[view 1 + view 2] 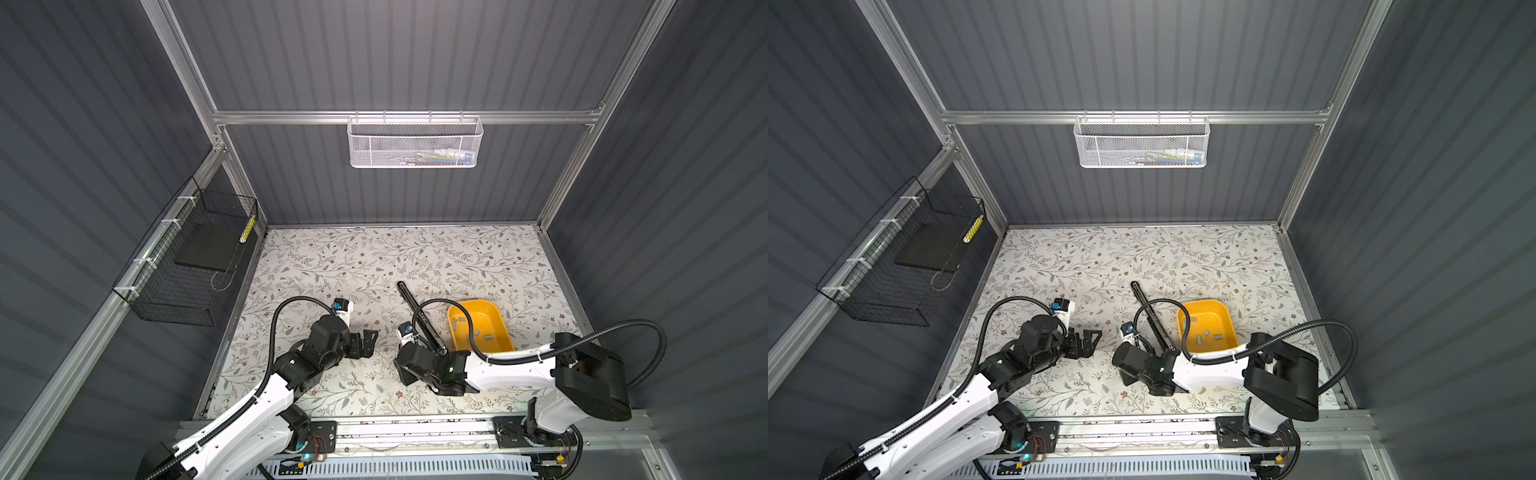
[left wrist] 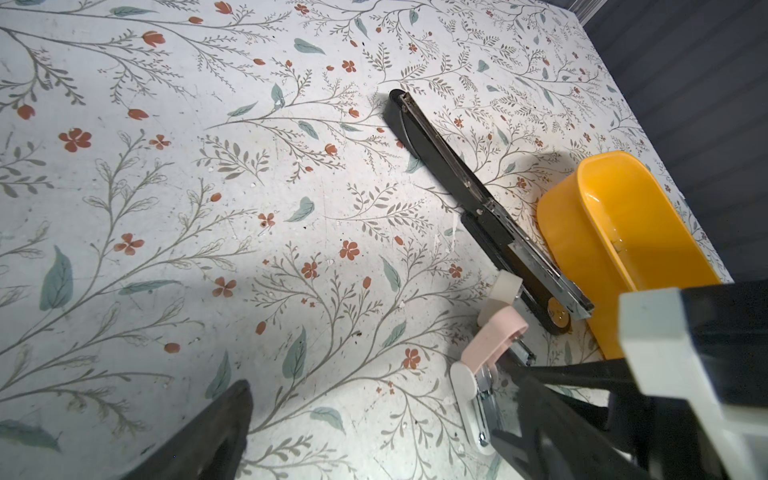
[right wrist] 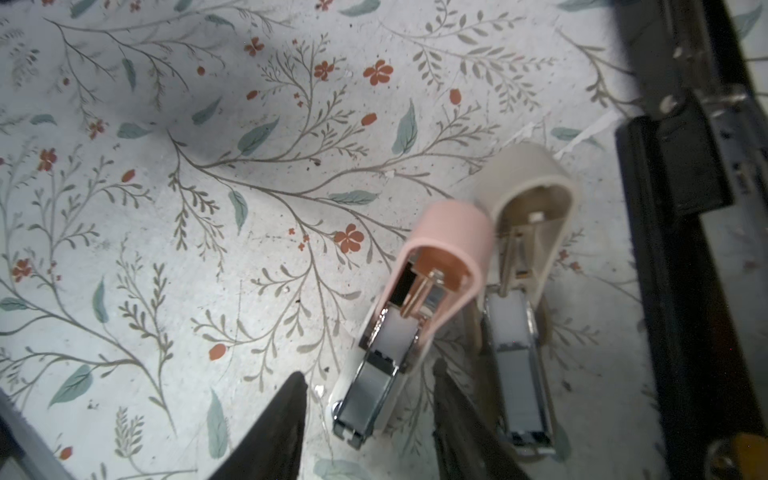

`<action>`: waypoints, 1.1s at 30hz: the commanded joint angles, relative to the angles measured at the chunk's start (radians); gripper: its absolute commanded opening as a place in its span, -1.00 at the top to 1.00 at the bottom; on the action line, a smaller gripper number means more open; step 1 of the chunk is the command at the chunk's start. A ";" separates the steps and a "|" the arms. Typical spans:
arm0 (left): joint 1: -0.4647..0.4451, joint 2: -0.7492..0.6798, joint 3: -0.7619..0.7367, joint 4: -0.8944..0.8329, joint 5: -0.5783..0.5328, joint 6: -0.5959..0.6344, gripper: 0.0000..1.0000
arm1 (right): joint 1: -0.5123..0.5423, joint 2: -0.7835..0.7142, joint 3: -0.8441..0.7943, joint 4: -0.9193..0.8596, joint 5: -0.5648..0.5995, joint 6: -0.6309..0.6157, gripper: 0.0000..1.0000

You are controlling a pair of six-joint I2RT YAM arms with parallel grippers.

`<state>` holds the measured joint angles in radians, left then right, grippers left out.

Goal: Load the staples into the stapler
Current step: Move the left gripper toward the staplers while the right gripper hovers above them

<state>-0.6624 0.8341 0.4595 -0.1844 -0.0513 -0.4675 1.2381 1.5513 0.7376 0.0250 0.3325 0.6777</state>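
At the lower middle of a top view, the left gripper (image 1: 370, 343) hangs low over the flowered bench (image 1: 332, 257). Its fingers are spread wide and hold nothing.

To its right, the arm hides the two small staplers in both top views. The right wrist view shows them lower right of centre. The pink stapler (image 3: 449, 232) lies with its lid thrown back and its metal channel bare. The cream stapler (image 3: 536, 174) is just beside it and open the same way, and their lids seem to touch. The right gripper (image 3: 370, 370) stands over the pink one's front end with a finger on each side, parted and holding nothing. I cannot tell whether a strip already lies in that channel.

Further right the long black stapler (image 1: 419, 316) lies slantwise, also open. Beyond it, the staples (image 1: 487, 336) lie loose inside the yellow tray (image 2: 582, 249).

The step in hand looks like filling the pink channel. To do it well:
- Lift the right fingers straight up so they knock neither small stapler.
- Pick one strip that lies clear of the others and pinch it across its narrow sides.
- Bring it over with its legs down and its length along the channel.
- Let it go only once it sits between the rails.
- Use the free left fingers to steady the pink base, since so light a stapler would probably skid or tip against its neighbour.
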 commanded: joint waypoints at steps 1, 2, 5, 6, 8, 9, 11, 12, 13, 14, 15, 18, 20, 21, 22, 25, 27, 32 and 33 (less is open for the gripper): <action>-0.005 0.027 0.038 0.069 0.026 0.001 -0.99 | 0.009 -0.029 -0.027 -0.006 0.027 -0.011 -0.10; -0.005 0.036 0.038 0.085 0.040 0.003 -0.99 | 0.013 -0.028 -0.029 -0.006 0.029 -0.011 -0.11; -0.005 0.065 0.027 0.144 0.067 0.005 -0.99 | 0.024 -0.004 -0.018 -0.021 0.034 0.004 -0.21; -0.005 0.077 0.024 0.165 0.076 0.006 -0.99 | 0.030 0.012 -0.016 -0.018 0.036 0.012 -0.24; 0.001 0.099 0.021 0.196 0.097 0.002 -0.99 | 0.038 0.042 -0.011 -0.009 0.033 0.024 -0.25; 0.008 0.111 0.024 0.210 0.114 0.000 -0.99 | 0.041 0.061 -0.004 -0.012 0.035 0.031 -0.24; 0.028 0.136 0.033 0.218 0.144 -0.004 -0.99 | 0.043 0.094 0.014 -0.030 0.047 0.048 -0.21; 0.042 0.147 0.037 0.219 0.160 -0.010 -0.99 | 0.043 0.107 0.021 -0.039 0.051 0.052 -0.21; 0.060 0.158 0.039 0.226 0.187 -0.015 -0.99 | 0.043 0.122 0.028 -0.046 0.054 0.056 -0.20; 0.082 0.167 0.039 0.235 0.217 -0.020 -0.99 | 0.044 0.135 0.034 -0.049 0.055 0.057 -0.18; 0.102 0.172 0.038 0.244 0.242 -0.027 -0.99 | 0.046 0.144 0.038 -0.051 0.056 0.057 -0.15; 0.145 0.190 0.031 0.269 0.306 -0.032 -0.98 | 0.056 0.162 0.048 -0.060 0.073 0.047 0.01; 0.149 0.201 0.032 0.280 0.336 -0.016 -0.96 | 0.057 0.162 0.044 -0.060 0.089 0.026 0.20; 0.149 0.206 0.030 0.288 0.350 -0.013 -0.95 | 0.090 0.161 0.036 -0.047 0.093 0.012 0.28; 0.149 0.211 0.027 0.293 0.356 -0.012 -0.94 | 0.102 0.156 0.021 -0.027 0.100 -0.006 0.36; 0.153 0.214 0.007 0.309 0.358 -0.019 -0.91 | 0.117 0.151 -0.027 0.042 0.103 -0.047 0.51; 0.156 0.217 -0.007 0.324 0.368 -0.028 -0.90 | 0.125 0.153 -0.070 0.125 0.095 -0.083 0.56; 0.156 0.224 -0.036 0.342 0.444 -0.028 -0.74 | 0.129 0.191 -0.122 0.260 0.076 -0.107 0.60; 0.156 0.224 -0.045 0.345 0.455 -0.028 -0.68 | 0.129 0.198 -0.125 0.275 0.067 -0.107 0.61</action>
<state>-0.5152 1.0508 0.4423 0.1387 0.3367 -0.4934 1.3598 1.6901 0.6437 0.2581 0.4675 0.6014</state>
